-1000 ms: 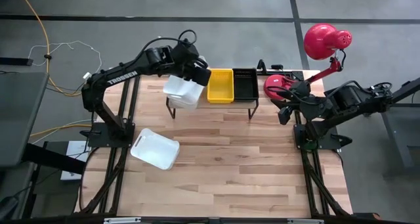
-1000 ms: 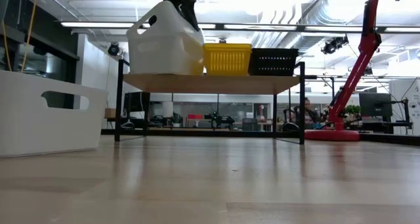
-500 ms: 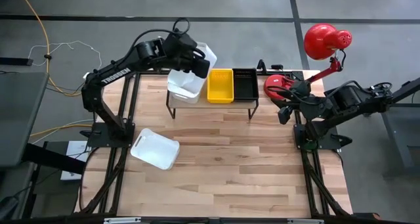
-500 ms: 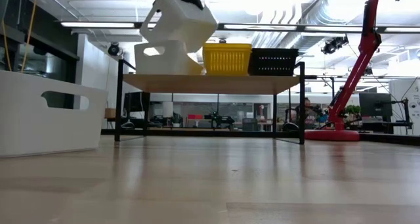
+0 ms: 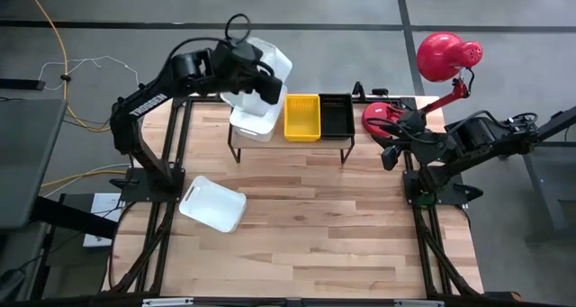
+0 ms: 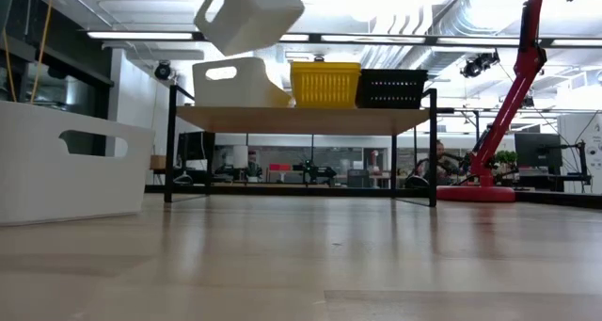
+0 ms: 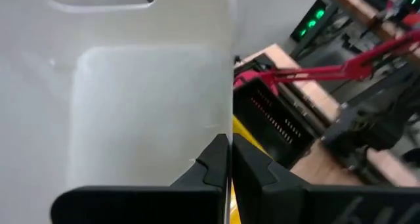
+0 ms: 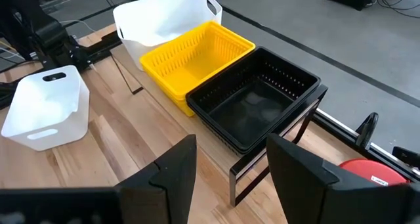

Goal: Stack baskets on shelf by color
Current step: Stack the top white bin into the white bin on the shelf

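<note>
The left gripper (image 7: 226, 159) is clamped shut on the wall of a white basket (image 6: 248, 13), holding it tilted in the air above the left end of the shelf (image 6: 301, 120). That placement makes sense as a judgement: another white basket (image 6: 237, 82) already sits on the plank there, so the lifted one is positioned over its own colour, ready to nest into it. The pinch on a side wall (rather than the base) leaves the basket's underside free to drop inside the one below.

The shelf's three spots read white, then a yellow basket (image 5: 302, 116), then a black basket (image 5: 336, 114), side by side and touching or nearly so. A third white basket (image 5: 212, 203) lies apart on the worktop (image 5: 324, 226), near the left arm's base, not yet stacked.

The held basket is solid-walled plastic with a cut-out handle slot, larger than the mesh-sided yellow and black ones.

The right gripper (image 8: 226, 168) waits with its fingers spread, holding nothing, at the right edge of the worktop beside a red lamp (image 5: 445, 57).
</note>
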Controlling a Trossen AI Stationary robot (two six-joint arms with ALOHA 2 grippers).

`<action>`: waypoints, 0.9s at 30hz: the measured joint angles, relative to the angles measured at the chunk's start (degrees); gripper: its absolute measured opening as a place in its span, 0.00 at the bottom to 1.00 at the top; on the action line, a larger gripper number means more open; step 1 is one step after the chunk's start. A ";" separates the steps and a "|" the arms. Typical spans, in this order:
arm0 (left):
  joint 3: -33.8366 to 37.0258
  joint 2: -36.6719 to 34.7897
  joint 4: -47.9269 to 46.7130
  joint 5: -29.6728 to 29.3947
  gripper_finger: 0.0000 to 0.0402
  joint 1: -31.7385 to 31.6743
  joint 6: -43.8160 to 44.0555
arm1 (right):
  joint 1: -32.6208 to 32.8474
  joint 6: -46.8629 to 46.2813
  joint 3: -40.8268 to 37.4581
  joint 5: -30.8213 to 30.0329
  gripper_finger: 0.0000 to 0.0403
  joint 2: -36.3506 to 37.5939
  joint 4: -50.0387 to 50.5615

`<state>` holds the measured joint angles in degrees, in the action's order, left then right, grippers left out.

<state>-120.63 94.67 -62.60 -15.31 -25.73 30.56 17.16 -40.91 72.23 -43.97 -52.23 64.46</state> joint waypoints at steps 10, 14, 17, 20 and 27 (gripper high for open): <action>-0.28 3.48 -9.61 -16.83 0.00 6.14 2.05 | -0.01 0.46 0.00 -0.04 0.43 0.00 -0.01; -0.30 5.40 -9.03 -18.75 0.00 7.16 3.43 | 0.01 0.46 0.00 -0.04 0.43 -0.01 -0.01; -0.28 7.48 -8.86 -19.99 0.00 7.70 3.87 | -0.01 0.46 0.00 -0.04 0.43 0.00 -0.01; -0.28 9.41 -8.92 -21.45 0.00 8.07 4.37 | 0.01 0.46 0.00 -0.04 0.43 0.00 -0.01; -0.22 12.08 -10.08 -24.23 0.00 9.23 7.92 | 0.01 0.46 0.00 -0.04 0.43 0.00 -0.01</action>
<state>-120.85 106.75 -72.67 -39.54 -16.50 38.48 17.17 -40.45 72.23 -44.01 -52.23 64.45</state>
